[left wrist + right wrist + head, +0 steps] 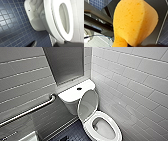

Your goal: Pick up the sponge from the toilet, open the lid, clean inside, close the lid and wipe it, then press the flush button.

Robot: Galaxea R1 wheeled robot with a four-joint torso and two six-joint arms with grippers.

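The white toilet stands in the corner with its lid raised and leaning back against the tank. The seat is down and the bowl lies open. On the tank top sits the small dark flush button. In the left wrist view the seat and bowl appear from the side, close by, and my left gripper hangs open beside the toilet with nothing in it. The orange sponge looms large in the right wrist view, pinched at its narrow end by my shut right gripper.
A metal grab bar runs along the tiled wall left of the tank. White tiled walls close in on the right and behind. Dark blue floor tiles lie left of the bowl's base. Robot frame parts and cables show behind the sponge.
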